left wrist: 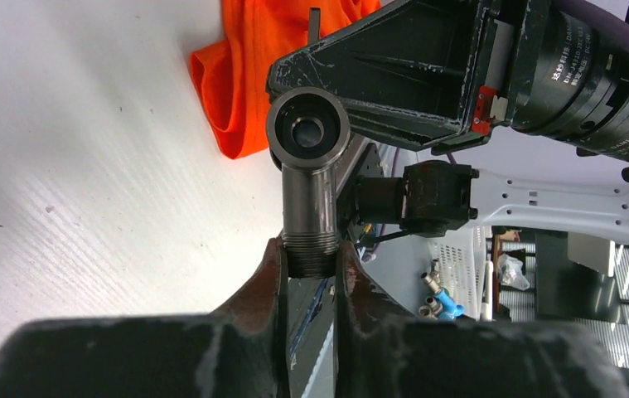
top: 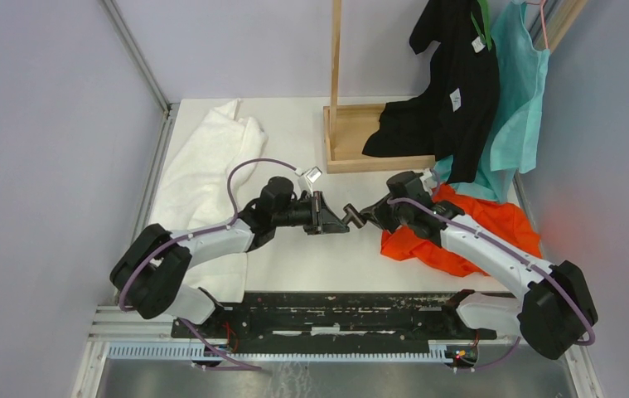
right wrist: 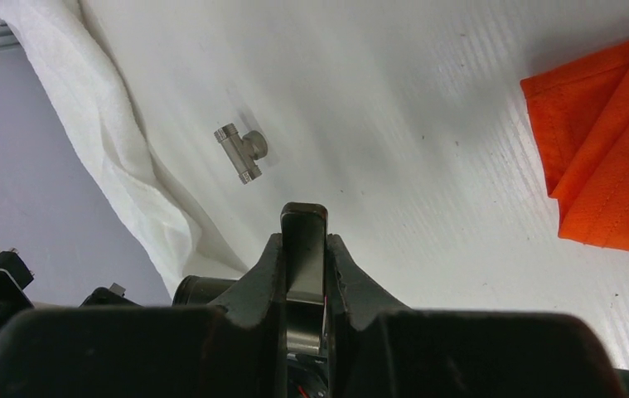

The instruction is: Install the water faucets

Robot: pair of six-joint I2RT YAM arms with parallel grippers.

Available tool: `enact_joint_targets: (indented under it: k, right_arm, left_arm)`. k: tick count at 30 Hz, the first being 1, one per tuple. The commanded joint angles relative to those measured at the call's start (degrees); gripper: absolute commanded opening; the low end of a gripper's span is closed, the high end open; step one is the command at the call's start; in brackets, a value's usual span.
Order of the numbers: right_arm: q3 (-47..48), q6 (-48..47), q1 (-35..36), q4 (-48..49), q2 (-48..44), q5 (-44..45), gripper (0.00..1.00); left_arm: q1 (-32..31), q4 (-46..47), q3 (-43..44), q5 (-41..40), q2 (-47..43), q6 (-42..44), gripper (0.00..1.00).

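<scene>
Inside the clenched left gripper (left wrist: 311, 267) stands the threaded stem of one dark faucet fitting (left wrist: 308, 170), while the right gripper (right wrist: 304, 240) pinches one dark bar (right wrist: 304, 217), one silver tee (right wrist: 241, 152) lying ahead of it.

Left tool (left wrist: 311, 253) clamped; right tool (right wrist: 304, 240) clamped; tips facing each other, nearly meeting.

**Left wrist view, about two o'clock:** I see small white print on the black motor housing (left wrist: 601, 79) of the opposite arm. It is Chinese characters followed by Latin capitals, too fine for me to read.

**Top view, about one o'clock:** a white tag (top: 457, 99) on the black garment (top: 443, 58), illegible.
</scene>
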Motion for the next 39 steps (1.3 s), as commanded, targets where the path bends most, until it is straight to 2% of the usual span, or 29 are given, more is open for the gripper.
enact_joint_targets:
  k: [1, 3, 4, 5, 7, 8, 12, 14, 16, 20, 24, 29, 36, 39]
  right_arm:
    - [0.6, -0.4, -0.1, 5.2, 0.3, -3.1, 0.00]
    - [-0.2, -2.7, -0.2, 6.3, 0.2, -5.2, 0.04]
    - [-0.6, -4.5, -0.2, 7.1, -0.1, -6.5, 0.13]
    - [-1.0, -6.5, -0.3, 7.7, -0.7, -8.1, 0.26]
    - [-1.9, -11.5, -0.4, 9.4, -2.6, -10.0, 0.61]
    - [-1.8, -14.5, -0.5, 8.5, -4.0, -10.5, 0.70]
    - [0.4, -32.3, -1.2, 2.3, -11.4, -11.0, 0.90]
    - [2.1, -40.3, -1.7, -0.9, -15.2, -13.0, 0.98]
    - [3.4, -47.0, -1.8, -2.2, -19.3, -17.8, 1.00]
    - [3.0, -53.1, -1.8, 3.1, -27.3, -27.8, 1.00]
    - [6.3, -58.1, -1.8, 1.6, -25.9, -36.1, 1.00]
    - [5.2, -56.1, -1.8, 8.9, -22.8, -46.9, 1.00]
    - [0.4, -51.2, -1.8, 18.9, -19.7, -48.5, 1.00]
    - [-1.6, -46.7, -1.8, 27.6, -16.5, -54.9, 0.97]
  left_arm:
    - [-0.2, 2.3, 3.3, 0.1, 1.9, -0.6, 0.03]
    - [-0.3, 2.9, 3.3, 0.6, 2.1, -0.6, 0.03]
    - [-0.3, 2.9, 3.5, 0.9, 1.9, -0.2, 0.03]
    - [-0.4, 2.3, 3.8, 1.3, 1.6, 0.6, 0.03]
    - [-0.2, -0.1, 5.0, 3.0, 1.0, 3.6, 0.03]
    - [0.0, -2.2, 6.0, 4.5, 0.8, 5.9, 0.03]
    - [2.2, -13.4, 10.2, 10.3, -0.9, 15.7, 0.03]
    - [3.0, -15.2, 10.8, 14.8, -2.3, 18.1, 0.03]
    - [3.1, -18.9, 11.9, 19.3, -3.0, 22.4, 0.03]
    - [3.1, -34.9, 18.7, 25.0, -4.4, 37.5, 0.03]
    - [3.2, -44.0, 22.8, 26.3, -6.8, 46.4, 0.03]
    - [3.2, -45.0, 24.4, 29.0, -8.1, 47.7, 0.03]
    - [3.2, -45.1, 25.1, 31.9, -8.9, 48.0, 0.03]
    - [3.2, -45.6, 26.2, 32.2, -9.1, 48.7, 0.03]
